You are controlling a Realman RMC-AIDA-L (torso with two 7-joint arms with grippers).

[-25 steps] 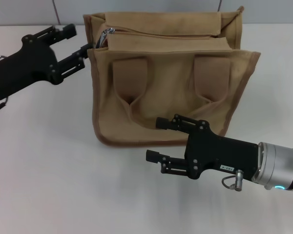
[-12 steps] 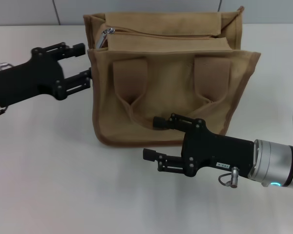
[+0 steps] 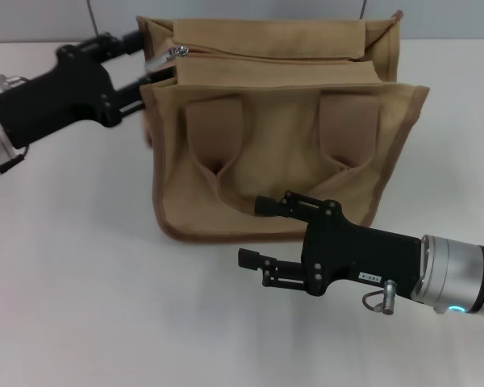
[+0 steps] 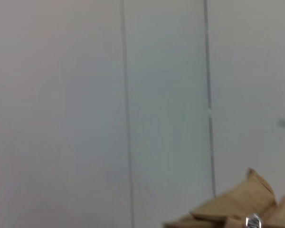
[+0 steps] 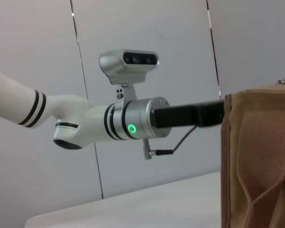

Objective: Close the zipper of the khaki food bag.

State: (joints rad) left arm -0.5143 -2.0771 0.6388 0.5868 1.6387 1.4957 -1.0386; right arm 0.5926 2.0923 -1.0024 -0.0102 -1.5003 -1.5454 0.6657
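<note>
The khaki food bag (image 3: 282, 129) stands upright on the white tabletop (image 3: 81, 282), its zipper (image 3: 266, 55) running across the top panel. My left end effector (image 3: 141, 60) is at the bag's left top corner, fingers either side of the silver pull tab (image 3: 165, 58) — I cannot tell whether they pinch it. My right end effector (image 3: 254, 234) hovers agape before the bag's lower front — touching nothing.

Head view: from above, facing forward and down; whole bag (image 3: 278, 129) and table (image 3: 81, 282) in frame, both arms entering from the sides. Left wrist view: close beside the bag's top corner (image 4: 237, 204), facing the wall (image 4: 85, 95) behind. Right wrist view: low before the bag's front (image 5: 259, 161), facing across to the left arm (image 5: 114, 121). Shared by all three: the bag.
</note>
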